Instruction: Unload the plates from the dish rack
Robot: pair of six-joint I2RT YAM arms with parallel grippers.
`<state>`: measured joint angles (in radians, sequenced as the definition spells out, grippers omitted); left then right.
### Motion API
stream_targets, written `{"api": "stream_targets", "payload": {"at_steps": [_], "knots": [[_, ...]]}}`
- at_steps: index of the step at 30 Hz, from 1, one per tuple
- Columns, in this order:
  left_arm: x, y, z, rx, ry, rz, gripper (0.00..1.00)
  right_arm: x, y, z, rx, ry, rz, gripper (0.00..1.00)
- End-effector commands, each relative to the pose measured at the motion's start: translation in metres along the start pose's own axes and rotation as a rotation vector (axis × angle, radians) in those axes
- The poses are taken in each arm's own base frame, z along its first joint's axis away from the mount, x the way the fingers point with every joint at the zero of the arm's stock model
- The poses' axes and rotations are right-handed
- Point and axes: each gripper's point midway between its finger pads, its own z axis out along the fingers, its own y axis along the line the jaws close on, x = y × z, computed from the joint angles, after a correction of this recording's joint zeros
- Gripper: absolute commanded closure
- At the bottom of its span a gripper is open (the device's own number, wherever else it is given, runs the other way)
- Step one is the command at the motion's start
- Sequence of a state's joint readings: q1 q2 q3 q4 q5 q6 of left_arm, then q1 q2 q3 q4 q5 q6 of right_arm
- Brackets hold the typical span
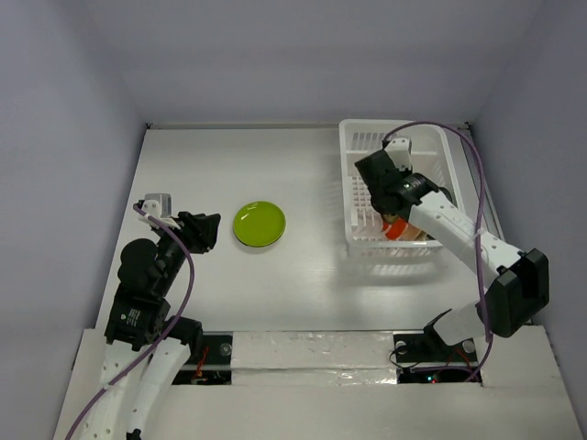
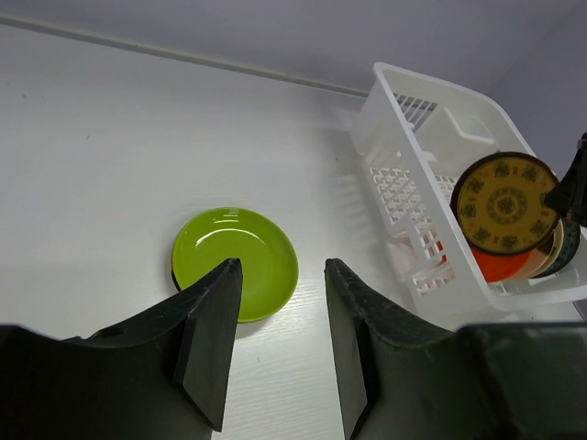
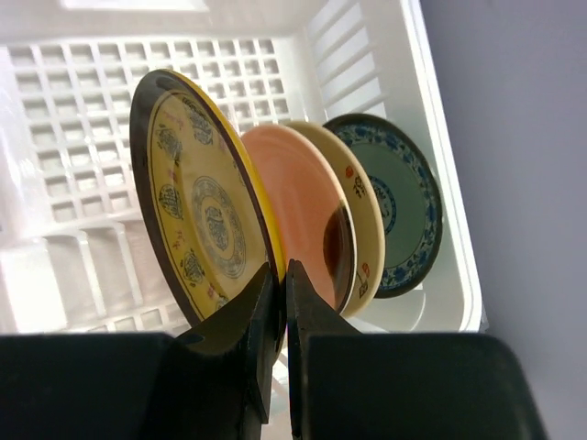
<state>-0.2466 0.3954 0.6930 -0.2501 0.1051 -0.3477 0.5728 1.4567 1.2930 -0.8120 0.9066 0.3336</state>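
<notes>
The white dish rack (image 1: pixel 353 137) stands at the back right. My right gripper (image 3: pixel 281 268) is shut on the rim of a tan patterned plate (image 3: pixel 197 202) with a dark edge, held upright inside the rack. Behind it stand an orange-red plate (image 3: pixel 298 202), a cream plate (image 3: pixel 359 197) and a teal-blue patterned plate (image 3: pixel 404 206). The tan plate (image 2: pixel 503 203) rises above the rack wall (image 2: pixel 413 119) in the left wrist view. A lime green plate (image 1: pixel 260 224) lies flat on the table; a dark edge shows under it. My left gripper (image 2: pixel 280 266) is open and empty just beside it.
The white table (image 1: pixel 229 165) is boxed in by pale walls at the back and both sides. The rack's far half (image 3: pixel 73 119) shows bare grid floor. A raised white strip (image 1: pixel 312 353) runs along the near edge between the arm bases.
</notes>
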Motion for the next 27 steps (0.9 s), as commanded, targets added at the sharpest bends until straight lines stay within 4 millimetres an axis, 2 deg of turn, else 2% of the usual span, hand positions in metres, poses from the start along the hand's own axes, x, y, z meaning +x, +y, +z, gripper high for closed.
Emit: {"api": "stream_targets", "payload": {"at_steps": [1,4,5,8,9,10,11,12,14,15,16,19,20,22,23,24,26,27], "knots": [[-0.016,-0.008,0.001,0.036,-0.058,0.013,0.62,-0.042,-0.022,-0.026,0.027,-0.118,0.109,1.0],[-0.017,-0.009,0.001,0.037,-0.059,0.013,0.62,-0.06,-0.031,-0.046,-0.009,-0.169,0.202,1.0],[-0.017,-0.008,0.001,0.036,-0.058,0.015,0.62,-0.069,-0.03,-0.059,-0.076,-0.197,0.245,1.0],[-0.016,-0.008,0.002,0.036,-0.056,0.013,0.62,-0.092,-0.003,-0.089,-0.288,-0.289,0.337,1.0],[-0.017,-0.009,0.002,0.036,-0.058,0.013,0.63,-0.109,0.02,-0.114,-0.465,-0.344,0.394,1.0],[-0.015,-0.008,0.002,0.034,-0.052,0.013,0.64,-0.106,0.037,-0.119,-0.545,-0.345,0.395,1.0],[-0.016,-0.008,0.002,0.036,-0.053,0.013,0.68,-0.108,0.059,-0.134,-0.675,-0.347,0.398,1.0],[-0.015,-0.008,0.002,0.034,-0.052,0.013,0.72,-0.119,0.072,-0.146,-0.755,-0.384,0.438,1.0],[-0.016,-0.006,0.003,0.026,-0.054,0.012,0.78,-0.114,0.112,-0.161,-0.894,-0.346,0.424,1.0],[-0.015,-0.005,0.004,0.021,-0.049,0.01,0.85,-0.113,0.127,-0.166,-0.941,-0.337,0.419,1.0],[-0.015,-0.005,0.004,0.016,-0.05,0.009,0.88,-0.109,0.156,-0.166,-0.985,-0.302,0.404,1.0],[-0.015,-0.001,0.005,-0.005,-0.047,0.006,0.92,-0.11,0.2,-0.178,-1.104,-0.254,0.41,1.0],[-0.017,0.003,0.004,-0.028,-0.058,0.002,0.92,-0.099,0.225,-0.168,-1.114,-0.206,0.393,1.0],[-0.018,0.006,0.003,-0.043,-0.064,-0.003,0.9,-0.1,0.248,-0.172,-1.171,-0.156,0.431,1.0],[-0.019,0.006,0.003,-0.043,-0.066,-0.001,0.88,-0.089,0.268,-0.164,-1.18,-0.112,0.42,1.0],[-0.019,0.005,0.003,-0.041,-0.067,-0.003,0.85,-0.095,0.276,-0.166,-1.206,-0.108,0.452,1.0],[-0.018,0.004,0.003,-0.036,-0.064,-0.001,0.83,-0.089,0.293,-0.163,-1.226,-0.072,0.455,1.0],[-0.018,0.004,0.003,-0.035,-0.062,-0.003,0.8,-0.08,0.307,-0.156,-1.224,-0.029,0.454,1.0]]}}
